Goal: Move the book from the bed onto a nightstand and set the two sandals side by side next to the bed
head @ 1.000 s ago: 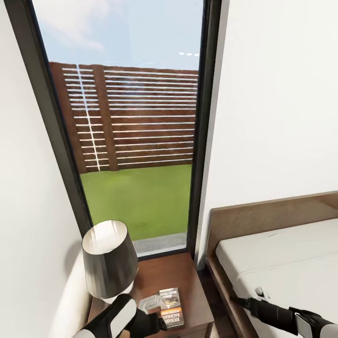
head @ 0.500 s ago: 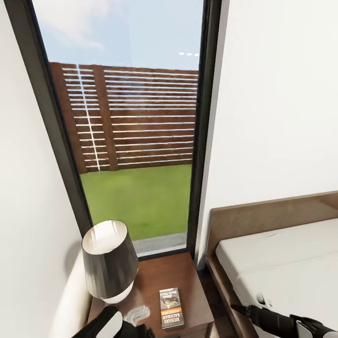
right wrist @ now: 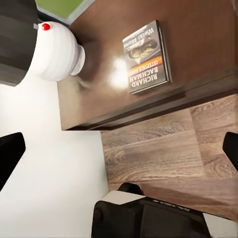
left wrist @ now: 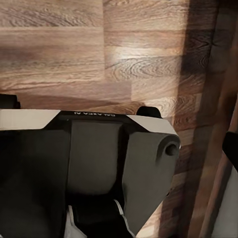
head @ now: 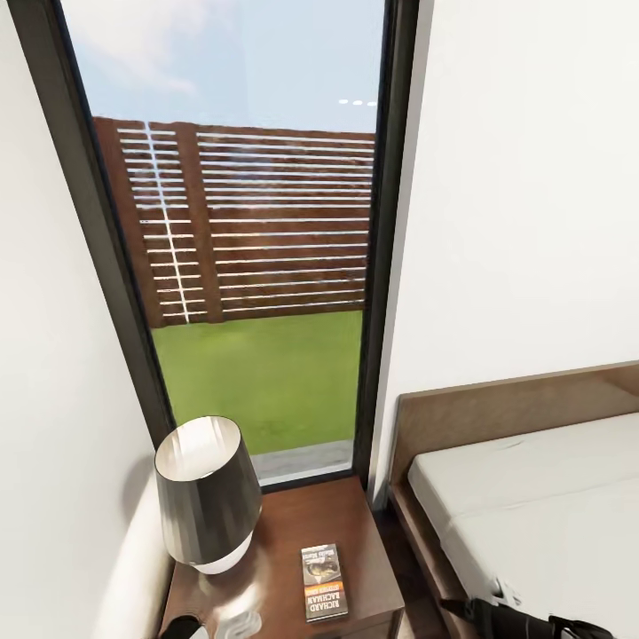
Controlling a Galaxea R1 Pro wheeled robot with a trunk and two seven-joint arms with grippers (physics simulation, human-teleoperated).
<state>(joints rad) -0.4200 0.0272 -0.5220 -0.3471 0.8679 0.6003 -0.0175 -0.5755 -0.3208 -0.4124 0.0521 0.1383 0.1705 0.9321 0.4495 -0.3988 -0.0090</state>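
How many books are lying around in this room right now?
1. The book lies flat on the nightstand, beside the lamp, and the right wrist view shows it there too. The visible part of the bed holds none; others could lie out of view.

The book (head: 325, 582) lay flat on the nightstand (head: 302, 524), toward its front edge, and we saw the lamp (head: 207, 493) standing on the same top to the book's left. The nightstand sat in the corner, with the window (head: 257, 266) behind it and the bed (head: 532, 497) just beside it on the right. Our right arm (head: 524, 617) hung low before the bed's near edge.
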